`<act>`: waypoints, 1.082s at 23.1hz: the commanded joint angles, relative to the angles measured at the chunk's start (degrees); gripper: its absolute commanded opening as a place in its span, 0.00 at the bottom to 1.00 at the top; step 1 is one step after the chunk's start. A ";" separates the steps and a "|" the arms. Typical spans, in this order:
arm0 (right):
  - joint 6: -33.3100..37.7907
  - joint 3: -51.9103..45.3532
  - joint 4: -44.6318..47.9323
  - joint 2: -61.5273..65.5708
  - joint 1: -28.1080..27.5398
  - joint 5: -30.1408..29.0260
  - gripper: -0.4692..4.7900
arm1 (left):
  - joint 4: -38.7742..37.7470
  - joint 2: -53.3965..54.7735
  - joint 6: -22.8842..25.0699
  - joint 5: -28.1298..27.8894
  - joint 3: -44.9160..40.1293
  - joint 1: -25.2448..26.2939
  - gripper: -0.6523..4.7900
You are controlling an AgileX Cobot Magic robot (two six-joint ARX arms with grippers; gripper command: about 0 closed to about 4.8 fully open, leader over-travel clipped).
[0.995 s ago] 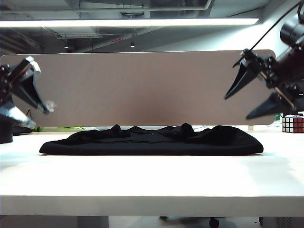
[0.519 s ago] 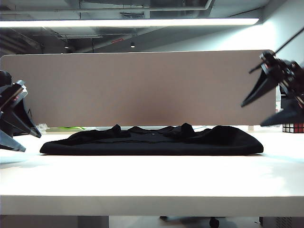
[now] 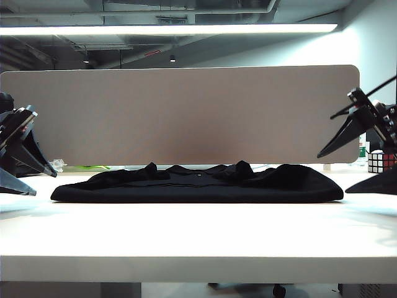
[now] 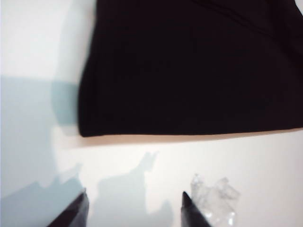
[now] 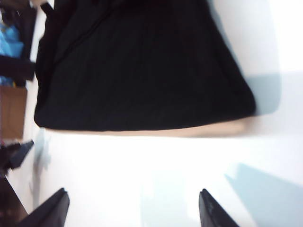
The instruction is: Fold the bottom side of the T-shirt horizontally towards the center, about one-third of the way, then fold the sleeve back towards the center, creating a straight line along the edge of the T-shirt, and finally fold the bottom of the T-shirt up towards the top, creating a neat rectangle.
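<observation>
Left gripper (image 3: 20, 164): held at the table's (image 3: 198, 236) left edge, jaws apart, nothing gripped. T-shirt (image 3: 197, 184): lying wide at table centre, clear of both grippers. Right gripper (image 3: 358, 166): held at the right edge, jaws wide apart, nothing gripped. Rubik's cube (image 3: 381, 161): seen behind it.

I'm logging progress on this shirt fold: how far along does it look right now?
Looks unfinished: the T-shirt still lies wide and low on the table, edges fairly straight in both wrist views. In hand: nothing; the left tool and right tool hang open off either end, clear of the cloth. Left: more folding, maybe tidying the bunched far edge; which folds were made can't be told.
</observation>
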 commanded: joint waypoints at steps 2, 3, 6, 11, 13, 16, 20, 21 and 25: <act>5.18 -2.29 6.99 -0.37 0.07 2.03 0.81 | 3.08 -0.17 -1.33 -1.86 0.04 0.07 0.56; 5.75 -2.71 7.80 -0.37 0.07 2.97 0.81 | 4.76 -0.13 -3.21 -1.84 0.04 0.07 0.56; 5.75 -2.71 7.87 -0.37 0.07 4.63 0.81 | 5.22 -0.13 -3.52 -3.76 0.04 0.00 0.56; 5.81 -2.71 9.01 0.00 0.07 8.02 0.81 | 5.60 -0.04 -3.98 -5.97 0.04 0.09 0.56; 8.31 -2.71 12.24 1.73 0.09 7.72 0.81 | 7.26 0.94 -6.23 -5.16 0.04 0.07 0.57; 11.93 -2.69 16.87 5.22 0.09 7.39 0.80 | 8.17 3.26 -7.17 -4.04 0.07 -0.28 0.57; 12.83 -2.62 19.43 8.68 0.09 7.10 0.78 | 11.80 6.56 -8.02 -4.20 0.07 -1.11 0.57; 13.11 -2.62 19.98 9.20 0.09 7.10 0.78 | 12.57 7.02 -8.76 -4.17 0.07 -1.40 0.57; 15.69 -2.60 24.00 11.58 0.17 6.88 0.76 | 15.91 9.33 -10.36 -4.22 0.07 -2.82 0.57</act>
